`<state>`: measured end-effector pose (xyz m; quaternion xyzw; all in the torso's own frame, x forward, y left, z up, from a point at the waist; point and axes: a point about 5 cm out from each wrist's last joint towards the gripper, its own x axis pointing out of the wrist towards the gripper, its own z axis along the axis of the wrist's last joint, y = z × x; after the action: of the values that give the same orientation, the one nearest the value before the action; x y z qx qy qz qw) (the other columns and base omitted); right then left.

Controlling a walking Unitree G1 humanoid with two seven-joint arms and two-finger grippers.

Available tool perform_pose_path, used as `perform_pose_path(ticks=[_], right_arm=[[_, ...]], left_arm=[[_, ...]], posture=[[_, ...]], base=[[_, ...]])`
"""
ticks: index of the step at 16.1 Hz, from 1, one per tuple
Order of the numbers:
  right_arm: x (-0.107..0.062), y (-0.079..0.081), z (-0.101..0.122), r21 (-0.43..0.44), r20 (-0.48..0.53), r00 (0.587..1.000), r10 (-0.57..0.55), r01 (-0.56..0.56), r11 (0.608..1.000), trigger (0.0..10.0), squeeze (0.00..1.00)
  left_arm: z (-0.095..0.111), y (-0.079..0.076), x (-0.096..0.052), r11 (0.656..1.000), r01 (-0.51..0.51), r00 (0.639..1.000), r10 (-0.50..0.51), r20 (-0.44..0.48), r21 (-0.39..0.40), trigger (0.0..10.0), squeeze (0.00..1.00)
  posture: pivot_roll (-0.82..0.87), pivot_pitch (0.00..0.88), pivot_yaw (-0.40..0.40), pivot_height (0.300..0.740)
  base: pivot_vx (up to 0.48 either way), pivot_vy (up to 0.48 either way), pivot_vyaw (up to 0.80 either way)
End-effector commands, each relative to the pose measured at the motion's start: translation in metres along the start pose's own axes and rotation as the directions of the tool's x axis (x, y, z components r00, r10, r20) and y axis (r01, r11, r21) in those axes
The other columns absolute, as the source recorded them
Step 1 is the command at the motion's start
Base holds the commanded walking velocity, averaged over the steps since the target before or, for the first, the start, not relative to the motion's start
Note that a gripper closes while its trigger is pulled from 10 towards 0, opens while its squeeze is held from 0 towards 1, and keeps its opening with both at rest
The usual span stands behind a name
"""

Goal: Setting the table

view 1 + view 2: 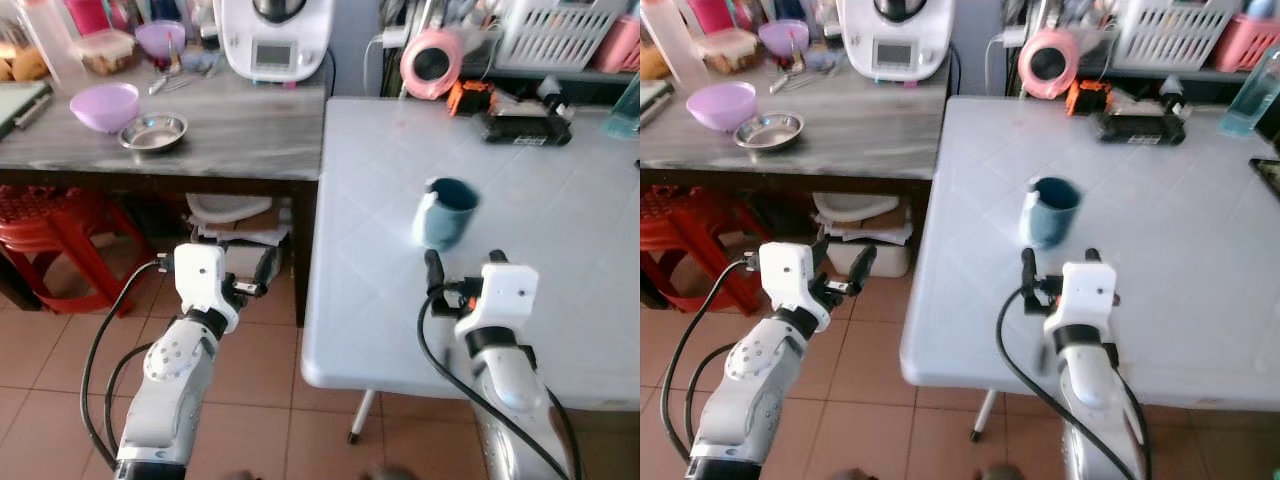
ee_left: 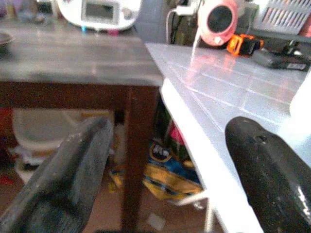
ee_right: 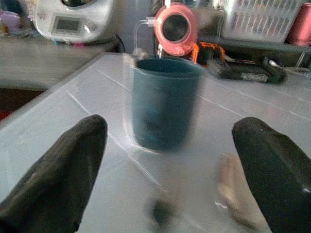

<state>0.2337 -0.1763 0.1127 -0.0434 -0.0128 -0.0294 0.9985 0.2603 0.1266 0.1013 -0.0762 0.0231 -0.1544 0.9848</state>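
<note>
I see a dark blue cup (image 1: 449,211) standing upright on the white tiled surface (image 1: 560,260), near its front left part. Its inside is in shadow, so I cannot tell whether it holds anything. A pale blurred patch sits against its left side; I cannot make out what that is.

My right gripper (image 3: 165,170) is just in front of the cup, above the surface, its two black fingers (image 3: 58,170) spread wide apart with the cup between and beyond them, untouched. My left gripper (image 2: 165,174) is off the surface's left edge, above the tiled floor (image 1: 270,370), its fingers (image 2: 63,179) also wide open and holding nothing.

On the grey wooden surface (image 1: 230,130) to the left stand a lilac bowl (image 1: 104,106) and a small steel bowl (image 1: 153,131), side by side; the steel one looks empty. Behind them is a white kitchen machine (image 1: 272,38) with a small screen; its text is too small to read. A clear box (image 1: 104,50) holds something brown.

At the back of the white surface are a pink round device (image 1: 431,62), an orange-and-black tool (image 1: 470,97) and a white basket (image 1: 555,30), cut off by the top edge. Red plastic stools (image 1: 50,240) stand under the grey surface.
</note>
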Motion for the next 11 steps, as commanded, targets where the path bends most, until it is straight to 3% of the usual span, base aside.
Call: perform_pose_path(ticks=[1,11], right_arm=[[0.000,0.001,0.000,0.014,-0.006,1.000,0.006,-0.006,1.000,10.0,0.00],[0.006,0.012,-0.021,0.050,-0.194,0.977,0.084,-0.076,0.996,10.0,0.00]], left_arm=[[0.002,0.001,0.001,1.000,0.011,1.000,-0.011,0.002,0.015,10.0,0.00],[-0.002,0.004,0.001,0.998,0.064,0.997,-0.062,-0.046,0.027,10.0,0.00]], posture=[[-0.05,0.000,0.024,0.740],[-0.05,0.000,0.025,0.740]], base=[[0.000,0.000,0.00],[0.000,0.000,0.00]])
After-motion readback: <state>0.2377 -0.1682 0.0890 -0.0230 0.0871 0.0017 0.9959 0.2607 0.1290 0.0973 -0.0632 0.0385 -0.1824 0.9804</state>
